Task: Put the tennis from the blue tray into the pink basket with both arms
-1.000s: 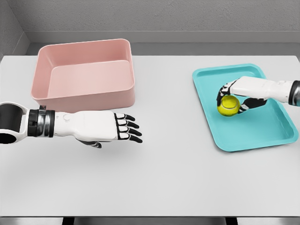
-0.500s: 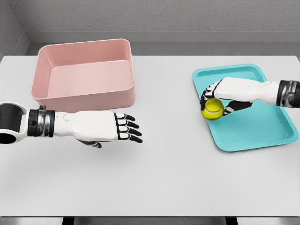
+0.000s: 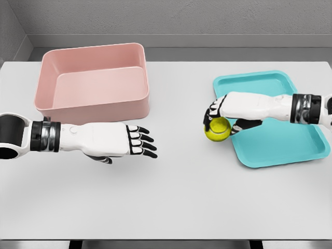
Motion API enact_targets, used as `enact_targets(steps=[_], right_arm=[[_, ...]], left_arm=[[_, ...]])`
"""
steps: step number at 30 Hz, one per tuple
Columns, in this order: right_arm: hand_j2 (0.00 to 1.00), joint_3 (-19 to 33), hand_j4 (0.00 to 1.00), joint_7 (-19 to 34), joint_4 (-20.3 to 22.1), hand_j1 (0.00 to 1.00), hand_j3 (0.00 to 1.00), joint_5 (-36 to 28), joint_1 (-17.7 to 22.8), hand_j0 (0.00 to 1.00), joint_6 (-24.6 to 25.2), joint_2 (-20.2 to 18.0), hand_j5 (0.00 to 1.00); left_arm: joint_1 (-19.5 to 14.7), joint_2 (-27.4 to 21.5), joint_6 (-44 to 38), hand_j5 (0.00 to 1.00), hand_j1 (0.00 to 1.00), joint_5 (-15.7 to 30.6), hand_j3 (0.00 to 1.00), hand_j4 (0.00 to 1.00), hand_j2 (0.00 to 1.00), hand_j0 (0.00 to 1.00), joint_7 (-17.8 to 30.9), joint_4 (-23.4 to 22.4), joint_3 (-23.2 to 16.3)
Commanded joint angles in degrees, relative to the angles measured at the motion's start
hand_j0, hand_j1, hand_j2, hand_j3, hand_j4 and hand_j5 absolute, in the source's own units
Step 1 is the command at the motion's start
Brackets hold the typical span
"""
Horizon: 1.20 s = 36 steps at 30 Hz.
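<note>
The yellow-green tennis ball (image 3: 218,129) hangs just past the left edge of the blue tray (image 3: 280,150), above the white table. My right hand (image 3: 217,118) is curled over the ball from above and grips it. My left hand (image 3: 141,142) floats over the table in front of the pink basket (image 3: 93,106), fingers stretched out flat and holding nothing. The basket stands at the back left and nothing shows inside it.
The white table (image 3: 171,197) stretches between the two hands. A grey wall runs behind the table's far edge. The tray holds no other objects.
My right hand has carried the ball leftward, from the middle of the tray to just beyond its left edge. The left arm has stayed where it was.
</note>
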State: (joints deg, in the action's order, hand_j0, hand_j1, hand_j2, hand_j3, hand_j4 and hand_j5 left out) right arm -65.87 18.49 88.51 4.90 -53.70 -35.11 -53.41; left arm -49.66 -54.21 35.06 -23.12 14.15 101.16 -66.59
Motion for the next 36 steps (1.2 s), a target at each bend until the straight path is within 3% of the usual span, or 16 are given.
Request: enact_targets(steps=[1,20,36], right_arm=[[0.54,-0.04,0.54,-0.03,0.79,0.54,0.54,-0.42,0.0,0.54,0.11,0.94,0.54],[0.54,-0.48,0.54,1.46,0.0,0.54,0.54,-0.51,1.93,0.54,0.11,9.02,0.54],[0.54,-2.33,0.54,2.78,-7.29,0.54,0.54,0.11,2.81,0.54,0.11,15.7,0.54]], left_arm=[[-0.09,-0.02,-0.06,1.0,1.0,0.35,1.0,1.0,1.0,1.0,0.0,0.0,0.05],[0.0,-0.37,-0.06,1.0,1.0,0.27,1.0,1.0,1.0,1.0,0.0,0.0,0.05],[0.88,-0.99,-0.06,1.0,1.0,0.35,1.0,1.0,1.0,1.0,-0.09,0.0,0.05]])
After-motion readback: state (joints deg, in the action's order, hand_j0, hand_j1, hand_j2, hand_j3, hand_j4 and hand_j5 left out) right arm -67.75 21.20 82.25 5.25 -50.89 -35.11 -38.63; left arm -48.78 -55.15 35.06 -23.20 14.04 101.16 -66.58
